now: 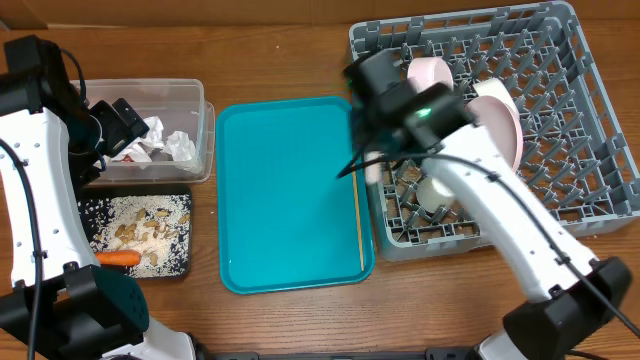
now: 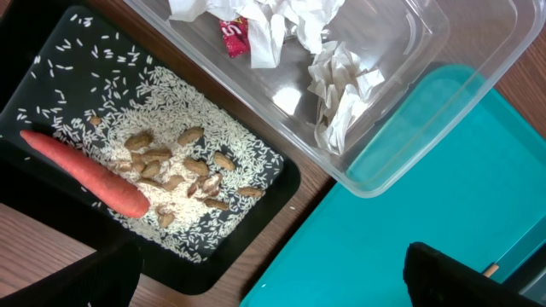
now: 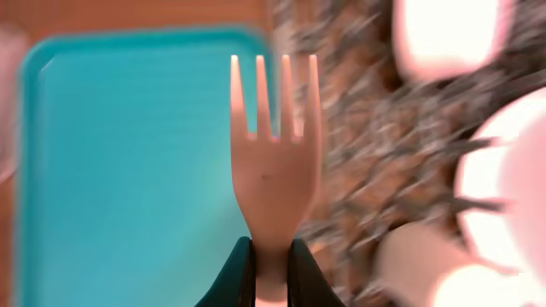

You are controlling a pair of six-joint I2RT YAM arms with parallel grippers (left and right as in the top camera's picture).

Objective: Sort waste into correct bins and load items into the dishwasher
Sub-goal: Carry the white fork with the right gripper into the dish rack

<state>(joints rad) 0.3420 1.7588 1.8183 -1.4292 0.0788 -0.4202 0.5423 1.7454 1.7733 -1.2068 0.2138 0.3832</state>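
My right gripper (image 3: 271, 275) is shut on the handle of the pink plastic fork (image 3: 273, 162), tines pointing away, over the seam between the teal tray (image 1: 285, 190) and the grey dishwasher rack (image 1: 560, 140). In the rack stand a pink plate (image 1: 503, 120), a bowl (image 1: 430, 72) and a small cup (image 1: 436, 190). My left gripper (image 2: 273, 286) hangs open and empty above the corner where the black tray (image 2: 47, 81), the clear tub (image 2: 426, 102) and the teal tray meet. The black tray holds a carrot (image 2: 85, 175), nuts (image 2: 171, 162) and rice. The tub holds crumpled napkins (image 2: 337, 94) and a red wrapper (image 2: 235, 36).
A thin wooden stick (image 1: 357, 225) lies along the teal tray's right edge, close to the rack. The right wrist view is blurred, so the rack and dishware there show only as smears. Bare wooden table (image 1: 280, 60) surrounds the containers.
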